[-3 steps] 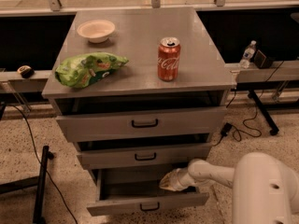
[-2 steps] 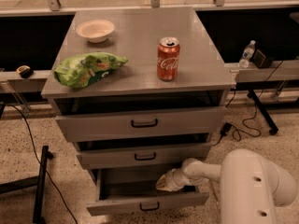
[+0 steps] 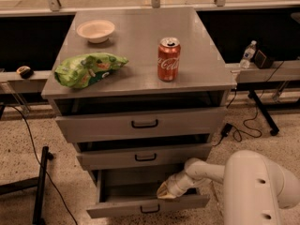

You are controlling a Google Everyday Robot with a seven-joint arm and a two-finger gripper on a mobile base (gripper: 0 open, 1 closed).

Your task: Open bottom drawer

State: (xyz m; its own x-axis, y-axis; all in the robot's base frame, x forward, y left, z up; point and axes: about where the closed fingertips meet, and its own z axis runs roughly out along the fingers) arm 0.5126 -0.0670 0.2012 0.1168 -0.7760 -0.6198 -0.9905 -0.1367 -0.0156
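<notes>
White arm (image 3: 255,186): smooth rounded casing, bulky cylindrical link, two small dark recessed dots. Tan tapered gripper (image 3: 165,191): inside bottom drawer (image 3: 147,206), near its front panel.

The grey metal bottom drawer (image 3: 117,209), fitted with a small black bar handle (image 3: 150,209), is seen pulled partly out, with the hand (image 3: 164,193) held inside it, just behind its front.

Cannot see the rear of the bottom drawer (image 3: 122,208), tucked under the middle drawer (image 3: 108,158). Can make out the gripper (image 3: 165,191) inside its right front. Cropped lower right: arm (image 3: 255,186).
</notes>
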